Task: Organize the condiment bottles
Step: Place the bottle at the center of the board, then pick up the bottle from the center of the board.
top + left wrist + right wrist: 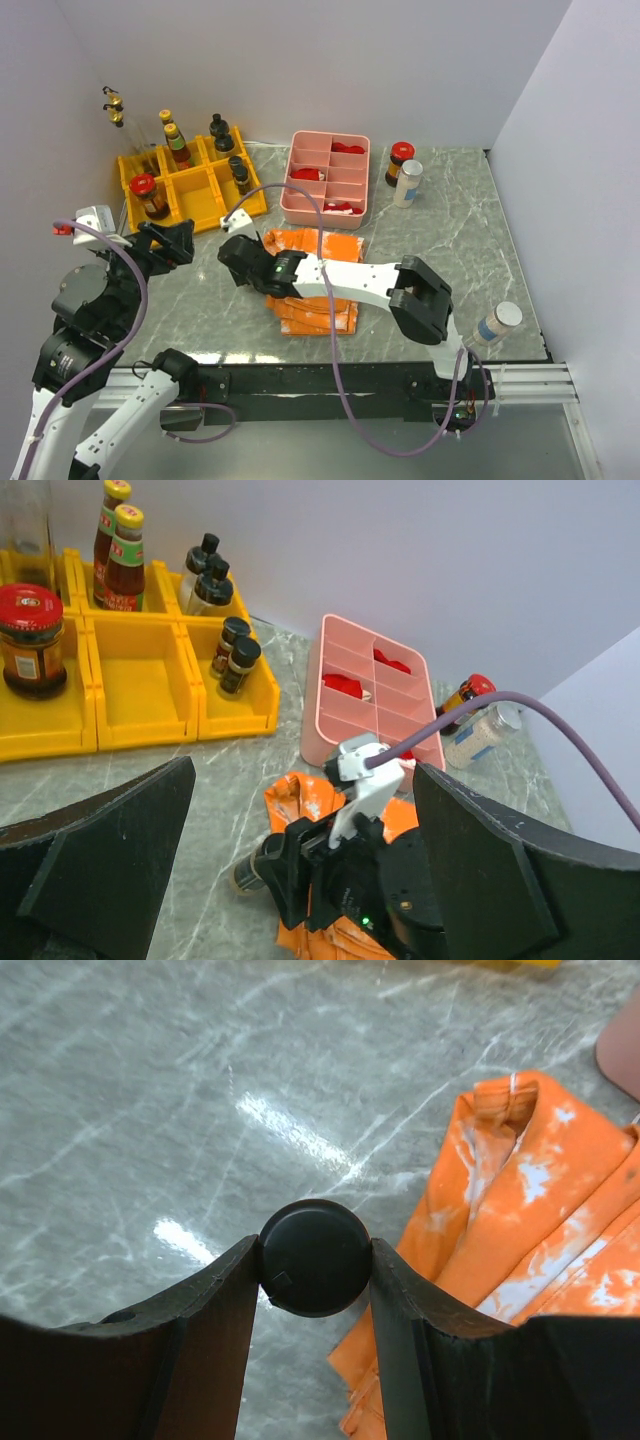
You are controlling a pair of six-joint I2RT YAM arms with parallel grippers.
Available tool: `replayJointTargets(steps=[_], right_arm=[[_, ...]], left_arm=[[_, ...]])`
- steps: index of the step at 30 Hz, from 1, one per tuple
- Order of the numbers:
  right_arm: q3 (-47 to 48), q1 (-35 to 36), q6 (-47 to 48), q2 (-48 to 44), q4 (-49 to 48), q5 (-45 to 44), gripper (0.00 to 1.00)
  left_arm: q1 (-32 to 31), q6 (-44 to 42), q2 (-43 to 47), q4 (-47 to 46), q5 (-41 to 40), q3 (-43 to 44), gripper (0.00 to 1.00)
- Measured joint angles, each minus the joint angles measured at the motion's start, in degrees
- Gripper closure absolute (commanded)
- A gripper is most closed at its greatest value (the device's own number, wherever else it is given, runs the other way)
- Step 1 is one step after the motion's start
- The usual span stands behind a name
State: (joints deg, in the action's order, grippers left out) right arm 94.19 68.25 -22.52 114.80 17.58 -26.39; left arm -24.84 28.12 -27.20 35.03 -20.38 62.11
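Bottles are in several places on the grey marble worktop (190,310). Most of them stand in the yellow bins (195,190) at the far left corner: a big red-capped jar (146,196), two yellow-capped bottles (176,140), two black-topped bottles (221,131) and a pair of small dark jars (238,172). To the right of the pink tray (300,205), which has red pieces in some compartments, a small red-capped bottle (400,162) and a silver-capped jar (408,184) stand just beside each other. One light-capped bottle (497,325) is alone at the near right edge, close to the base of the right arm. The right tool (315,1250) is closed on a dark bottle (315,1265); its wrist view shows only the round black cap pressed between the two fingers, above the bare stone and just left of the orange cloth (520,1210). I cannot tell if this bottle touches the worktop. The left tool (302,775) is wide open and holds nothing; it is near the front of the yellow bins and faces the right tool.
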Motion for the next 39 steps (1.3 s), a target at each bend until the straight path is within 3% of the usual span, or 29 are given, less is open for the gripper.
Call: replayJointTargets(steps=[3,7,12,13,16,21,23,24,25,31,37,39], right_arm=[[-0.02,0.59,0.61,1.84,-0.44,-1.25,0.67],[-1.68,1.42,1.42,2.58,-2.75,-2.89,0.5],[-2.32,2.62,1.62,2.8,-3.45,-3.98,0.37],[-2.32,2.8,1.84,2.8,-3.72,-4.0,0.29],[-2.51,3.04,2.03,2.73,-4.26,-3.93,0.19],[-4.52,3.06,1.73,0.44,-3.54,-3.96,0.16],[-7.67,3.23,1.33,-3.15,-3.08,-3.78,0.16],[-9.16,3.23,1.16,-5.11,-2.89,-3.76,0.01],[-11.93,3.23,1.05,-8.28,-3.41,-3.48,0.0],[-26.69,3.23,-0.52,-29.44,-5.11,-4.96,0.0],[-38.97,3.23,-1.66,-44.04,-7.32,-7.56,0.0],[-43.76,3.23,-2.23,-47.65,-7.1,-8.55,0.0]], left_arm=[[0.0,0.24,0.24,0.11,0.0,-0.52,0.03],[0.0,0.33,0.26,-0.02,-0.02,-0.76,0.04],[0.0,0.68,0.2,-0.2,-0.17,-1.86,0.04],[0.0,0.68,0.07,-0.07,-0.28,-2.1,0.04],[0.0,0.68,-0.9,-0.07,-0.57,-2.32,0.04],[0.0,0.55,-2.6,-0.09,-0.87,-2.32,0.04],[0.0,0.48,-3.58,-0.04,-1.27,-2.32,0.03],[0.0,0.48,-4.11,-0.02,-1.49,-2.32,0.04],[0.0,0.52,-4.98,0.02,-1.55,-2.32,0.03],[0.0,1.49,-12.59,0.44,-0.63,-3.23,0.04],[0.0,2.84,-24.33,3.02,2.05,-6.14,0.0],[0.0,3.23,-27.85,3.5,2.56,-7.69,0.07]])
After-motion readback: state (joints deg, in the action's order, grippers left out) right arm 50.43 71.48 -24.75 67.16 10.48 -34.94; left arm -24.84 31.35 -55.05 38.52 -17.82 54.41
